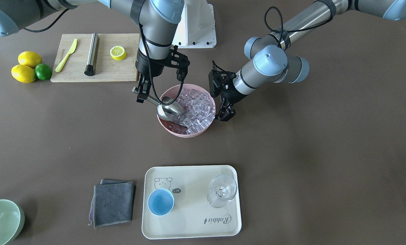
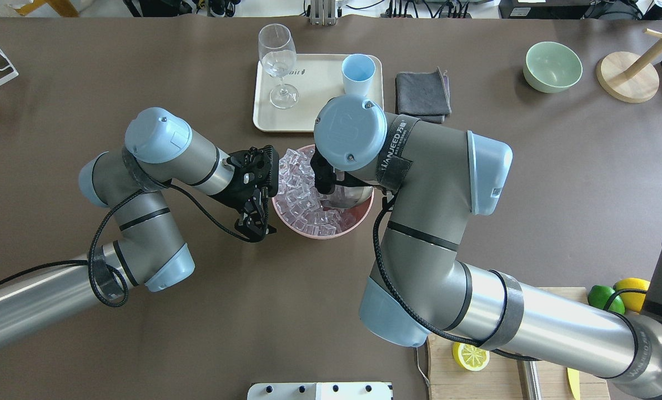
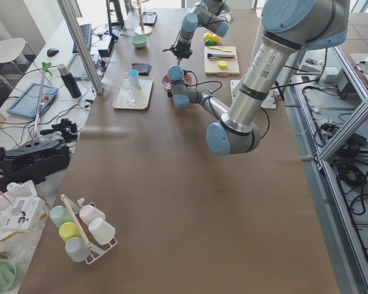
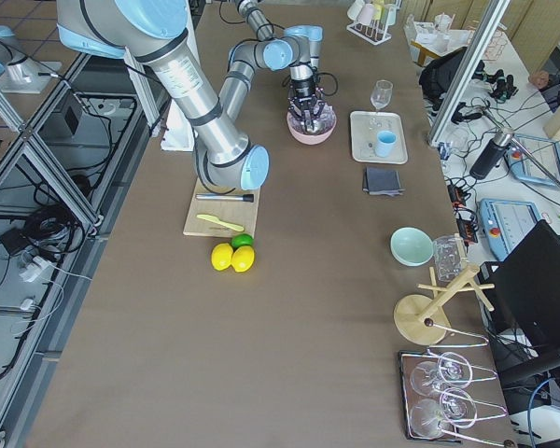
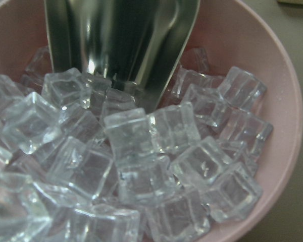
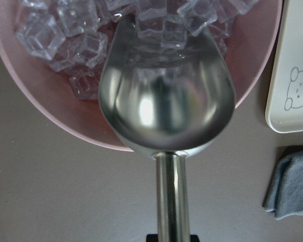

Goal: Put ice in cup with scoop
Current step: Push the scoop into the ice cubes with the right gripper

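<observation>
The scoop (image 1: 170, 109) lies handle outward over the rim of the pink bowl (image 1: 175, 132), mouth buried in the ice (image 1: 199, 103). The right gripper (image 1: 142, 92) clamps its handle. I can't tell how the left gripper (image 1: 225, 115) jaws stand.

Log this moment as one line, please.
right claw: shut on scoop | scoop: tip in ice, pan empty | left claw: at pink bowl rim | cup: empty, on tray

We see a mirror-polished steel scoop (image 6: 166, 96) among clear, glassy ice (image 5: 136, 151) in a smooth, matt pink bowl (image 5: 283, 126), on a matt brown table (image 1: 291, 153) with a soft grey cloth (image 1: 113, 203) and a pale wooden board (image 1: 121, 69).
</observation>
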Controlling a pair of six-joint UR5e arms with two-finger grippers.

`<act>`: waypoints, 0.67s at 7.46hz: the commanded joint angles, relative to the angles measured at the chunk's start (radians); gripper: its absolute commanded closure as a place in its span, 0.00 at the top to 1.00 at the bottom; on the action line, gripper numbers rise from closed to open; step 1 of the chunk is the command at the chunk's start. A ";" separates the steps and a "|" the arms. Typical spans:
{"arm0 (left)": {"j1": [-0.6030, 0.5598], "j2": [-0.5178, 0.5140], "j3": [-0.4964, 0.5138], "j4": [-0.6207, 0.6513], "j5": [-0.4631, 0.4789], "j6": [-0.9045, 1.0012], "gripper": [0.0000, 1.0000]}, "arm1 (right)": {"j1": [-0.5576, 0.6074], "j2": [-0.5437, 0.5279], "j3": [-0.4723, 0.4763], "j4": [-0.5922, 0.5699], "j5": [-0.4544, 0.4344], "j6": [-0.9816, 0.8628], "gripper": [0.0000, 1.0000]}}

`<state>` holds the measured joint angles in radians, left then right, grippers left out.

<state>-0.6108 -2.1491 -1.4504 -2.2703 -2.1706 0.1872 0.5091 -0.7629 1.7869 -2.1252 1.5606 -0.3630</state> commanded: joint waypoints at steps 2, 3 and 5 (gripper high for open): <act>-0.001 0.000 -0.001 0.000 0.000 0.000 0.99 | -0.004 -0.109 0.052 0.192 0.018 0.022 0.00; -0.001 0.000 -0.001 0.000 0.000 0.000 0.99 | -0.004 -0.148 0.068 0.255 0.035 0.053 0.00; -0.001 0.000 -0.001 0.000 -0.002 0.000 0.99 | -0.003 -0.184 0.089 0.327 0.074 0.084 0.00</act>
<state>-0.6120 -2.1491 -1.4511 -2.2703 -2.1713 0.1871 0.5048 -0.9178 1.8598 -1.8577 1.6048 -0.3098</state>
